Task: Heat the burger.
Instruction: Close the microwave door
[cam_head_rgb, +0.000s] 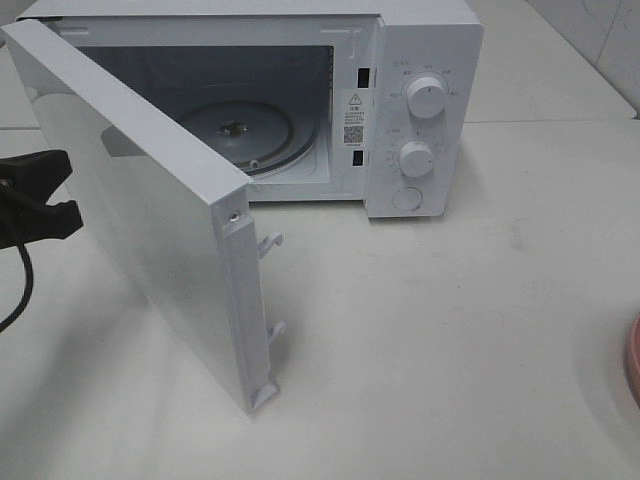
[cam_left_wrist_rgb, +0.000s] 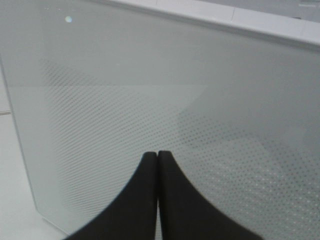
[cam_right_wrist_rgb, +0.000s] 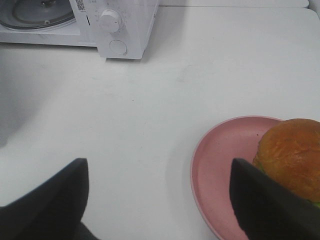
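Note:
The burger (cam_right_wrist_rgb: 292, 150), with its glossy brown bun, sits on a round pink plate (cam_right_wrist_rgb: 215, 165) on the table. My right gripper (cam_right_wrist_rgb: 157, 167) hovers open just in front of the plate, one finger over the plate's near side, and it holds nothing. The exterior high view shows only the plate's rim (cam_head_rgb: 633, 370) at the right edge; the burger is out of that view. My left gripper (cam_left_wrist_rgb: 158, 156) is shut and empty, pointing at the outer face of the microwave door (cam_left_wrist_rgb: 150, 100). It appears as a black shape (cam_head_rgb: 40, 192) at the far left.
The white microwave (cam_head_rgb: 420, 100) stands at the back with its door (cam_head_rgb: 150, 220) swung wide open toward the front left. Its glass turntable (cam_head_rgb: 235, 130) is bare. Two knobs and a round button are on its right panel. White tabletop lies between microwave and plate.

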